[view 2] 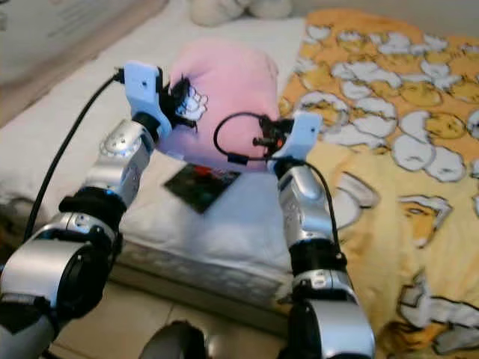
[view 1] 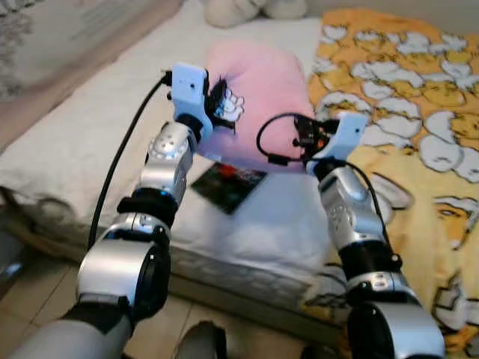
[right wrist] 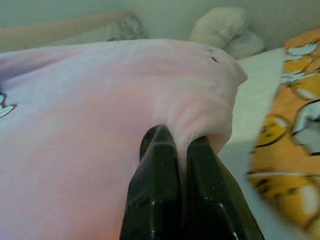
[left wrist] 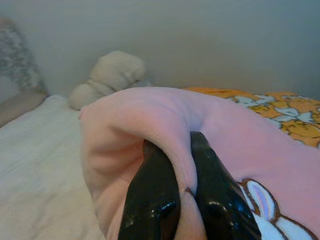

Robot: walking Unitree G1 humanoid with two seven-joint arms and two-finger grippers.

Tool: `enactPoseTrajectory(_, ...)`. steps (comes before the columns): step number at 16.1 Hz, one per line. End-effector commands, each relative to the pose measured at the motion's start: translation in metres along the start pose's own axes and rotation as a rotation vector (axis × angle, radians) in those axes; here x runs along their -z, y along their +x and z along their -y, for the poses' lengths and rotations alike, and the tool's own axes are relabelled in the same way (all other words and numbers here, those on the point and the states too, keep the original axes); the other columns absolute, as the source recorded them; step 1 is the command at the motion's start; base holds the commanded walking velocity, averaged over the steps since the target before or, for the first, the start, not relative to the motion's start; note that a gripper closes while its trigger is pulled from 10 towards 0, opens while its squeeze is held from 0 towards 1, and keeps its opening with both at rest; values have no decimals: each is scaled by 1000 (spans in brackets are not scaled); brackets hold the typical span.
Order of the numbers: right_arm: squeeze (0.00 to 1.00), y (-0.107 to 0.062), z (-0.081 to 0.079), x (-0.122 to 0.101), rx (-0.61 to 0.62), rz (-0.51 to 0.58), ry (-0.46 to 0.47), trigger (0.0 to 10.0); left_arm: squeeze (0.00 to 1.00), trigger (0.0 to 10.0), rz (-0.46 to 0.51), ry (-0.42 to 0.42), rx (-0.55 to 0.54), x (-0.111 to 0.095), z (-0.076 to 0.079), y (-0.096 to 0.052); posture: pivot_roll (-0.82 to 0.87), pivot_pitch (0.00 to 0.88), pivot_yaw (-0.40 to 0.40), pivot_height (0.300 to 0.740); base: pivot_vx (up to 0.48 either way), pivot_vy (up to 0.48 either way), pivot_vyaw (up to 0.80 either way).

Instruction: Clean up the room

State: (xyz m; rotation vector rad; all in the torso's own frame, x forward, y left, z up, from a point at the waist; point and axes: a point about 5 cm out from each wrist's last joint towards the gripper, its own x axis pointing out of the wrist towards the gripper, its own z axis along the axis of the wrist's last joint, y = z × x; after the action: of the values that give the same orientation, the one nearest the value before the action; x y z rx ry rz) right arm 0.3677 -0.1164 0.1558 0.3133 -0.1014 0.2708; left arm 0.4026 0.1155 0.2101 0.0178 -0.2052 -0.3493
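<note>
A pink plush pillow (view 1: 262, 90) with a cartoon rabbit print is held up over the white mattress (view 1: 97, 127). My left gripper (view 1: 223, 105) pinches its left edge, and in the left wrist view both black fingers (left wrist: 155, 200) are shut on a fold of the pink fabric (left wrist: 240, 135). My right gripper (view 1: 299, 134) grips the pillow's right side, where the right wrist view has its fingers (right wrist: 157, 185) closed on a bunched edge of the pillow (right wrist: 100, 110). A dark flat book (view 1: 228, 182) lies on the mattress just under the pillow.
An orange and yellow cartoon blanket (view 1: 419, 112) covers the right half of the bed. A cream plush toy (view 1: 251, 9) sits at the far end of the bed against the wall. Tiled floor (view 1: 202, 329) lies below the bed's near edge.
</note>
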Motion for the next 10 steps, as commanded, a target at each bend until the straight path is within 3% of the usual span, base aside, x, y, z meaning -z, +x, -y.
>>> enactPoseTrajectory(1,0,1,-3,-7,-10,28,-27,0,0,10000,32,10,-23,-5,-4,-1,31,0,34,740,0,480,444)
enactPoseTrajectory(5,0,0,-6,-6,-22,21,-55,0,0,10000,8,5,-41,-3,-14,-2,27,0,29,740,0,480,431)
enactPoseTrajectory(10,0,1,-6,-7,-30,15,-66,0,0,10000,5,23,-42,-4,-15,-1,28,0,27,740,0,480,409)
